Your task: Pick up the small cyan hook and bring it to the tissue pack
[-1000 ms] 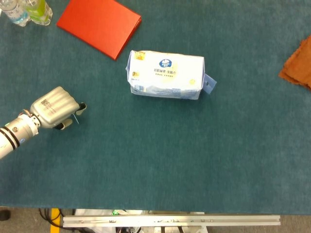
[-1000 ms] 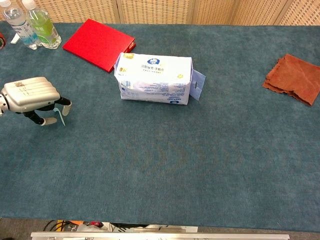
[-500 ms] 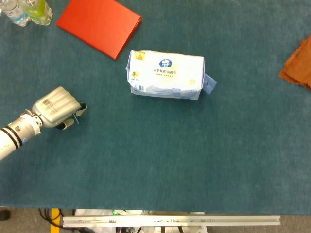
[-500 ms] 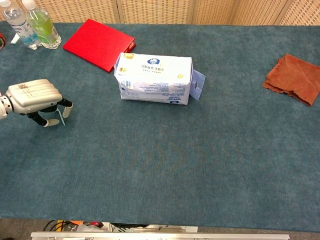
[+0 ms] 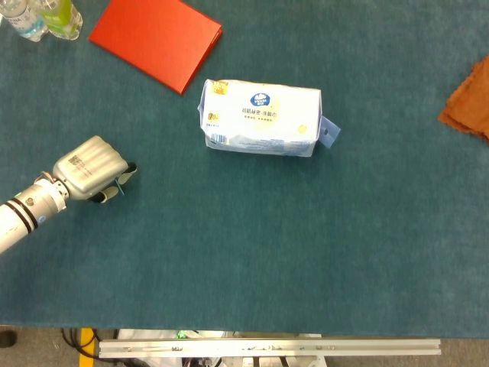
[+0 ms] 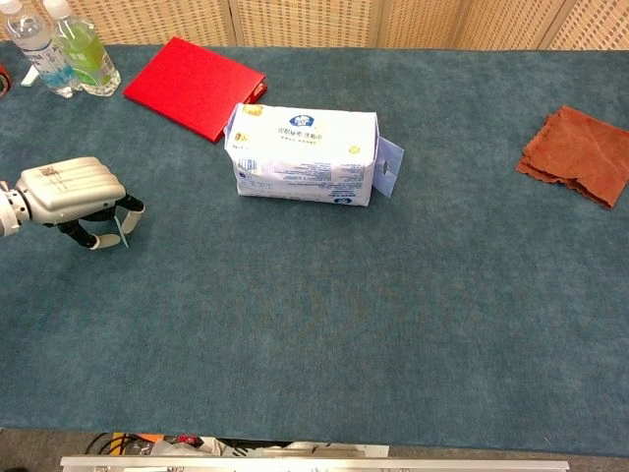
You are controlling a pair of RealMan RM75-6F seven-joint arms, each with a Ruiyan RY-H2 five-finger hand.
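Observation:
My left hand point(image 5: 90, 168) point(image 6: 74, 193) hovers at the left side of the table, fingers curled under. It pinches the small cyan hook point(image 5: 120, 185) point(image 6: 122, 231), which hangs thin and pale below its fingertips. The tissue pack point(image 5: 260, 118) point(image 6: 305, 154), white and blue with a flap at its right end, lies at the middle back of the table, well to the right of the hand. My right hand shows in neither view.
A red book point(image 5: 156, 37) point(image 6: 195, 86) lies behind the hand to the back left. Two bottles point(image 6: 67, 54) stand at the far left corner. A brown cloth point(image 6: 578, 154) lies at the right edge. Teal carpet point(image 5: 252, 245) covers the table.
My left hand has drifted slightly to the right with the hook held in its fingers. Nothing else has moved.

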